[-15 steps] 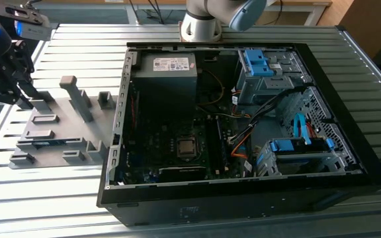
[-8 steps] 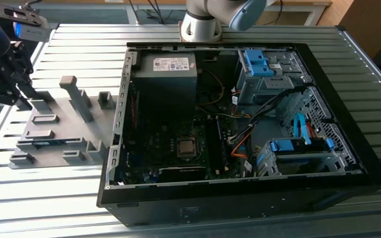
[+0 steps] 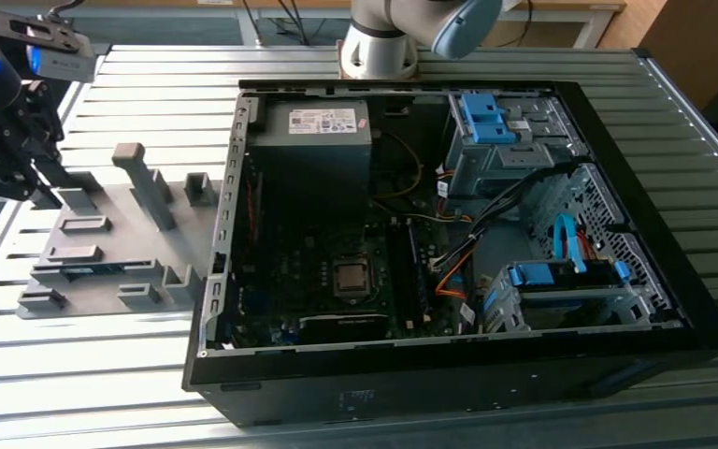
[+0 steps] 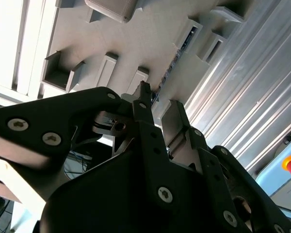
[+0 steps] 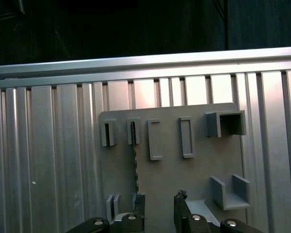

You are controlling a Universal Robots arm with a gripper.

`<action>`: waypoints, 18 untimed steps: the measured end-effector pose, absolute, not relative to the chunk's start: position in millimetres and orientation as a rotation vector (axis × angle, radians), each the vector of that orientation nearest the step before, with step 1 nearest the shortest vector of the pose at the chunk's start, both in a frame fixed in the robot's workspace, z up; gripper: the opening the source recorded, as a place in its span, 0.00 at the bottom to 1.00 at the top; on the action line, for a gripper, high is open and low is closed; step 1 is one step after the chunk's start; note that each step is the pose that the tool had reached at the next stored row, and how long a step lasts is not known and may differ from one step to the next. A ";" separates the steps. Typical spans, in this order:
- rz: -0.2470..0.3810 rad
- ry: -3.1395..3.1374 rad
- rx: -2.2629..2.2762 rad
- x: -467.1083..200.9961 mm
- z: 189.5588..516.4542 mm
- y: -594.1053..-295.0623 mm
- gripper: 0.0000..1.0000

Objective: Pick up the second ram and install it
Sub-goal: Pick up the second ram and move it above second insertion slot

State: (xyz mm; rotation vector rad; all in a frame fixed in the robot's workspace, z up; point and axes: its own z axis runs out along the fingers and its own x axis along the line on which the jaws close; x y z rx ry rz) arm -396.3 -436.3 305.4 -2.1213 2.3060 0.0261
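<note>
1. The gripper [image 5: 158,208] hovers over the grey fixture plate [image 5: 194,170], jaws apart, holding nothing.
2. The ram [image 5: 135,165] stands on edge in the plate's slots, just beside one fingertip [image 5: 138,201].
3. Slatted table [image 5: 48,160] borders the plate's edges; the open computer case [image 3: 228,234] lies toward the exterior view's right.

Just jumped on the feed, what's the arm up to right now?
The arm's claw hangs open over the grey fixture plate, which lies on the exterior view's left of the open computer case. The second ram stands on edge in its slots on the plate, close beside one claw finger but not gripped. The claw holds nothing, so the ram is not yet picked up or installed.
</note>
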 end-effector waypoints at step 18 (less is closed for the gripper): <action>0.026 2.306 -2.121 -396.3 300.7 -436.3 0.37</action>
